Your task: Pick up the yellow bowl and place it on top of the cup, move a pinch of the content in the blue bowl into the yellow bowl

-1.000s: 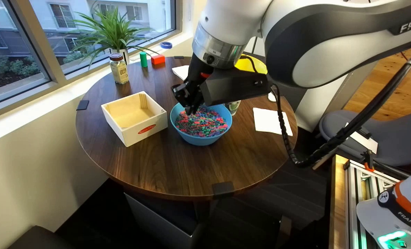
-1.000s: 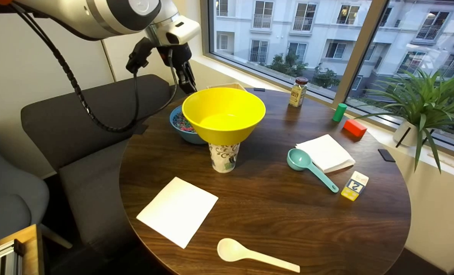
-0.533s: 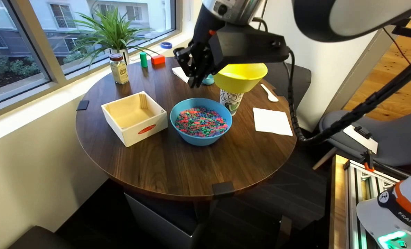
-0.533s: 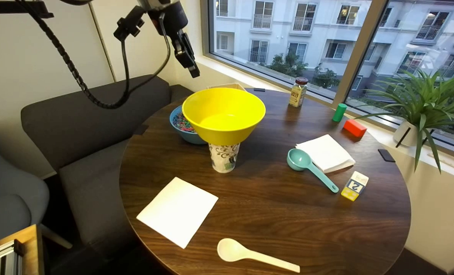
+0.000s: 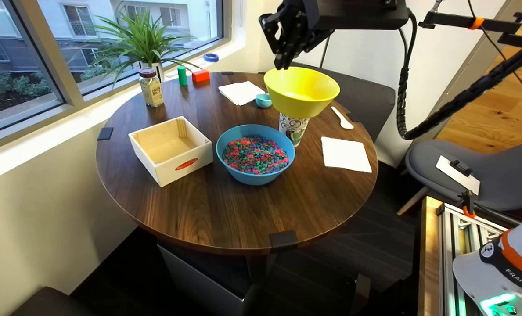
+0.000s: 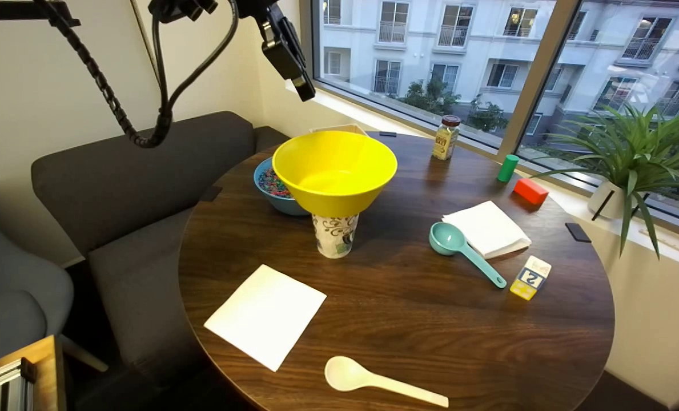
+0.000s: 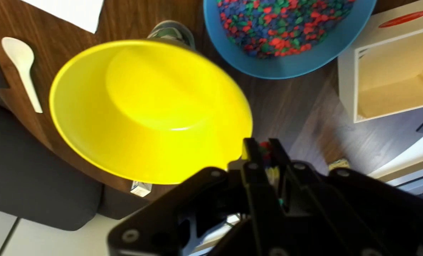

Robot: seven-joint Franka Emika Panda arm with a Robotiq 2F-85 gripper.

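The yellow bowl (image 5: 302, 94) sits on top of the whitish patterned cup (image 5: 293, 130); both also show in an exterior view, bowl (image 6: 334, 200) over cup (image 6: 335, 237). The blue bowl (image 5: 254, 179), holding the red, green and blue content (image 5: 256, 153), stands beside the cup. My gripper (image 7: 263, 142) is closed to a narrow gap, with a small pinch of content (image 7: 265, 148) between its fingertips. In the wrist view the fingertips overlap the yellow bowl's rim (image 7: 246, 106). In both exterior views the gripper (image 5: 282, 63) is above and near the yellow bowl (image 6: 305, 94).
A white square box (image 5: 173, 172) stands beside the blue bowl. A spice jar (image 5: 151, 90), green cylinder (image 6: 508, 168), red block (image 6: 530, 192), teal scoop (image 6: 446, 238), white spoon (image 6: 348, 374), lettered block (image 6: 531, 278) and white napkins (image 6: 265, 317) lie around the round table.
My gripper has risen from the blue bowl and moved up and across toward the yellow bowl. The bowls and cup have not moved.
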